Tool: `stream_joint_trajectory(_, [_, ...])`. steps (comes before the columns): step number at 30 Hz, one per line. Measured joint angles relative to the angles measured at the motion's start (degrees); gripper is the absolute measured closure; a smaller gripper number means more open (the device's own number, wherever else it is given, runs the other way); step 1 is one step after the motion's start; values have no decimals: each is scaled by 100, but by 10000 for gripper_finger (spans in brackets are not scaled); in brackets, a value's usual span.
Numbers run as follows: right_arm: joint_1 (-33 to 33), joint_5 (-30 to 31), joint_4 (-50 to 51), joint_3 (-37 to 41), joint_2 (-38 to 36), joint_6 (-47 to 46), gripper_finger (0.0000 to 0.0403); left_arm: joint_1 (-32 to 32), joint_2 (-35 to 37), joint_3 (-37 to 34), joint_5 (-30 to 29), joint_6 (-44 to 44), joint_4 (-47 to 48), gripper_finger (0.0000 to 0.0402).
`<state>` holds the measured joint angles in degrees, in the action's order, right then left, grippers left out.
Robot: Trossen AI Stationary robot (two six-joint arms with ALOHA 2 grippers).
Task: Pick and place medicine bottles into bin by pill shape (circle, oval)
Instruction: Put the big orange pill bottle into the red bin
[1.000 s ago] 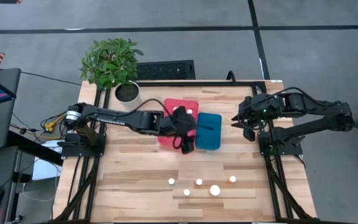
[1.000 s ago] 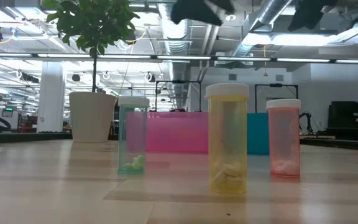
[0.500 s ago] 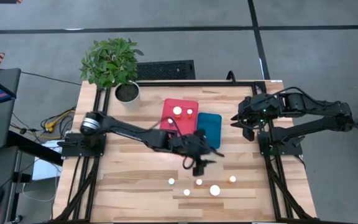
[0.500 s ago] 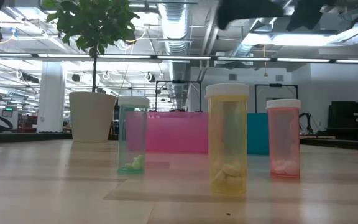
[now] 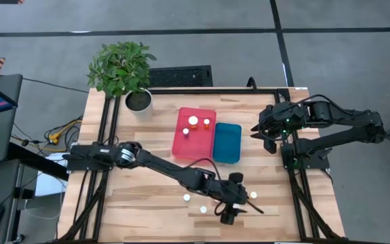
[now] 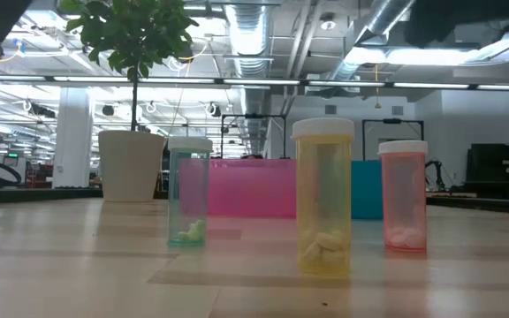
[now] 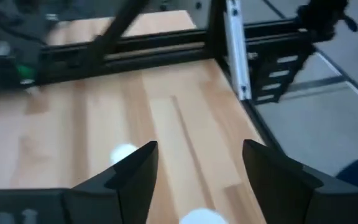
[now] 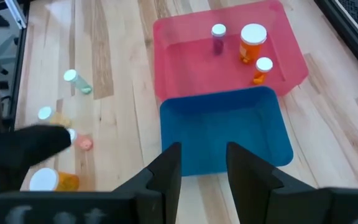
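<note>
Left gripper [image 7: 200, 155] is held with its fingers spread apart and nothing between the pads. It is poised low over the row of bottles near the front edge of the table [image 5: 141, 196], the left arm being stretched diagonally across the boards. Right gripper [image 5: 266, 137] is parked at the table's right edge, its fingers parted and empty, pointing toward the bins.

At the middle of the table the red bin [image 5: 181, 146] and the blue bin [image 5: 227, 148] are set side by side, touching. Three bottles [image 8: 253, 40] with white caps are seen upright in the red bin; none shows in the blue one.

On the boards, a white cap [image 7: 201, 216] is seen just below the gap of the left gripper's fingers, and a second cap [image 7: 123, 152] lies a little beyond. In the low view a teal bottle [image 6: 189, 190], a yellow bottle [image 6: 323, 199] and a pink bottle [image 6: 404, 194] stand upright and apart, each with a few pale pills at the bottom.

The step in hand is judged to be the approach for a further pick: a bottle is lined up but not yet grasped. For the next move the open fingers would need to be lowered around the body below the cap and closed squarely, without the neighbouring bottles being knocked. The pill shape cannot be told surely, so the bin is left undecided.
</note>
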<state>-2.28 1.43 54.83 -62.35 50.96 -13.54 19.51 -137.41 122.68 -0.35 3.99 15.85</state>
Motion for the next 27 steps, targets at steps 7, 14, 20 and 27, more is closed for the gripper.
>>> stream_joint_trajectory(7, [0,0,-1,0,2,-13,267,188,-56,99,-635,-139,509,99])
stream_joint_trajectory(14, [0,3,-5,0,2,-40,267,365,-241,83,-706,-150,1039,88])
stream_joint_trajectory(20, [0,4,-11,0,0,-51,267,380,-433,86,-773,-138,935,97])
stream_joint_trajectory(27, [0,4,-9,0,2,-63,267,372,-434,88,-812,-251,1032,105])
